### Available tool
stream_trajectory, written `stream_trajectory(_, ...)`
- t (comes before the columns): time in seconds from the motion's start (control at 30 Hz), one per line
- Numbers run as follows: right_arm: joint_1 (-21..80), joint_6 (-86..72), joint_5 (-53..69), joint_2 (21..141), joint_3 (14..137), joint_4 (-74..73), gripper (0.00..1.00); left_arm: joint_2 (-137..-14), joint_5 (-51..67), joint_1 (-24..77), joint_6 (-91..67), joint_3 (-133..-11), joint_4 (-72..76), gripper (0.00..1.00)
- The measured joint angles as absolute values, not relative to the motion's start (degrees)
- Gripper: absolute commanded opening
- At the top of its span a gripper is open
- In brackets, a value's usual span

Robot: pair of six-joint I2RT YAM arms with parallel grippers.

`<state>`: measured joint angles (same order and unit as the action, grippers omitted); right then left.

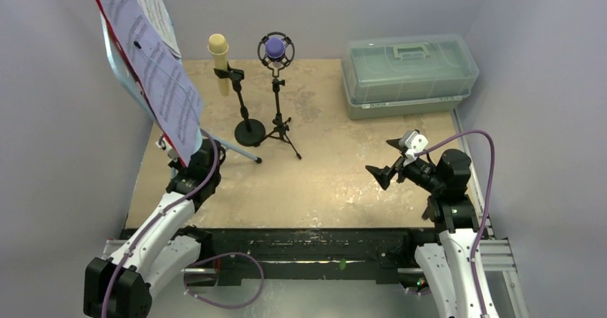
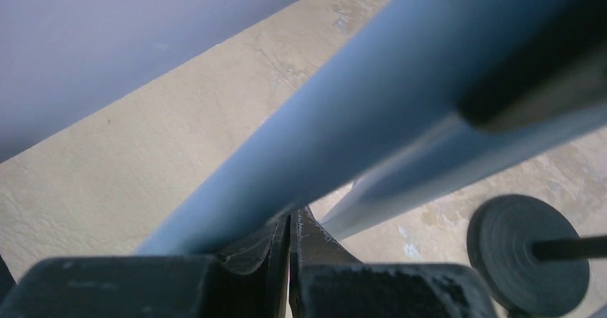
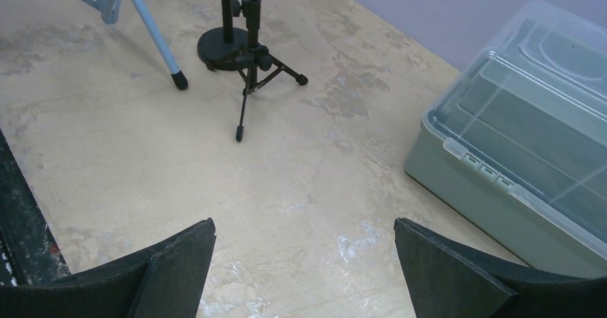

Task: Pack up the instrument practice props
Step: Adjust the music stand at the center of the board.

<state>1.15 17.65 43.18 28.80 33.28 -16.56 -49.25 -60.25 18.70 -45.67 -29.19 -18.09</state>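
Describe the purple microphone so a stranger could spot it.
On the tan table, left of the lidded plastic box, two microphones stand upright. The purple microphone is the nearer to the box, on a tripod holder; the cream microphone has a round base and no black ring.

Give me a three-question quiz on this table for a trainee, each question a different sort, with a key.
1. True or false: the right gripper has its jaws wide open and holds nothing.
2. What colour is the microphone that stands on the black mic holder with the round flat base? A. cream B. purple C. red
3. Fill in: the lid of the translucent grey-green plastic box with a handle is ___ (on or off).
Key: 1 true; 2 A, the cream microphone; 3 on.
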Motion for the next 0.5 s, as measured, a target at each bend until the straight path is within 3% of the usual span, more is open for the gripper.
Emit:
stream_trajectory(0.33,1.1,17.8,43.3,28.3,33.3,-16.5,0.99,-50.1,-55.6,7.4,-42.4,-29.8,-14.2,0.0)
stream_trajectory(0.5,1.1,18.0,43.5,28.0,33.3,-16.4,0.99,-49.8,-50.7,6.3,-42.5,-30.7,-14.5,0.0)
